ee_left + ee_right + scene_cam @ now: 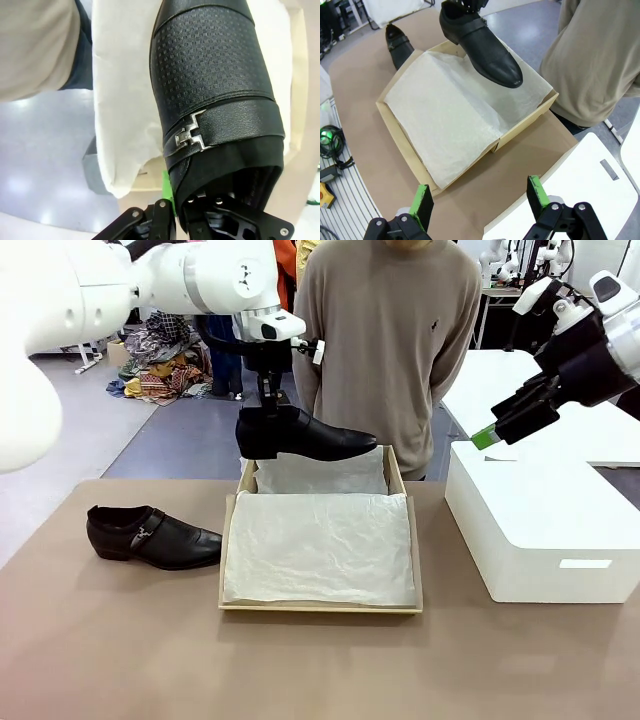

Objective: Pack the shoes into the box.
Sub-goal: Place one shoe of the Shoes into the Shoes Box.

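My left gripper (268, 405) is shut on the heel collar of one black shoe (300, 436), holding it in the air over the far end of the box (320, 608). In the left wrist view that shoe (215, 90) hangs toe-away with its metal buckle showing, above white tissue paper (125, 100). The other shoe (150, 536) lies on the table left of the box, also seen in the right wrist view (399, 44). The tan box (395, 120) is lined with white tissue. My right gripper (477, 197) hangs open, raised over the white box, also in the front view (487, 437).
A large white box (545, 530) stands on the table's right side. A person in a beige sweater (390, 330) stands at the far edge behind the box. Bare brown table (120, 640) lies in front and to the left.
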You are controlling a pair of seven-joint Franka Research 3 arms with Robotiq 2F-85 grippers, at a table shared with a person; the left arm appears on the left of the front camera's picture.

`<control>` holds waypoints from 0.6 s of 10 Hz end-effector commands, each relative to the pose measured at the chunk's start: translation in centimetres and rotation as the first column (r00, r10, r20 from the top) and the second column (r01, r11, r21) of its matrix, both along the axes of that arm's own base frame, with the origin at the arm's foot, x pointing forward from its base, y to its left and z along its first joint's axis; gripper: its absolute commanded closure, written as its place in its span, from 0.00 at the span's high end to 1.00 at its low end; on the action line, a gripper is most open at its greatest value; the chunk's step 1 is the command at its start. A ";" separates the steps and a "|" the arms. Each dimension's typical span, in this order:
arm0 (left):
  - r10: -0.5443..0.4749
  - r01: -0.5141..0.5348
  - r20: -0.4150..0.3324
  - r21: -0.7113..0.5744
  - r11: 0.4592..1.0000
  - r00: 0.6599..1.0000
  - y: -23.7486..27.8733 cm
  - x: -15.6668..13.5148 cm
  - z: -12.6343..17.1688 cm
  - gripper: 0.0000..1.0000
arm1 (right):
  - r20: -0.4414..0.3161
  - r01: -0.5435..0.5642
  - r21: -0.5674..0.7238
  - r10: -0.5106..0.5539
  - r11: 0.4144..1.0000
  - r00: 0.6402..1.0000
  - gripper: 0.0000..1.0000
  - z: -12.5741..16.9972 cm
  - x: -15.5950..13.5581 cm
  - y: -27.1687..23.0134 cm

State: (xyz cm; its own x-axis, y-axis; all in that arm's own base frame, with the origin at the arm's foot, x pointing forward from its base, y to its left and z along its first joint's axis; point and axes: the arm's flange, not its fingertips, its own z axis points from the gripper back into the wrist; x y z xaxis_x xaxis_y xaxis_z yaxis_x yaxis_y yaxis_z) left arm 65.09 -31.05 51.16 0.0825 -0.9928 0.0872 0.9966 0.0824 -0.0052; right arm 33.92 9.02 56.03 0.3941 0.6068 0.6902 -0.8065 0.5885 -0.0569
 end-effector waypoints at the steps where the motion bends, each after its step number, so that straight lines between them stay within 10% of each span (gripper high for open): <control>1: 0.030 -0.030 0.005 0.011 0.999 1.000 -1.3 1.3 0.5 0.00 | 0.005 0.000 0.004 0.000 1.000 1.000 1.00 0.0 0.0 0.0; 6: 0.045 -0.046 0.016 0.036 0.998 0.999 -2.0 2.4 -3.7 0.00 | 0.005 0.000 0.004 0.000 1.000 1.000 1.00 0.0 0.0 0.0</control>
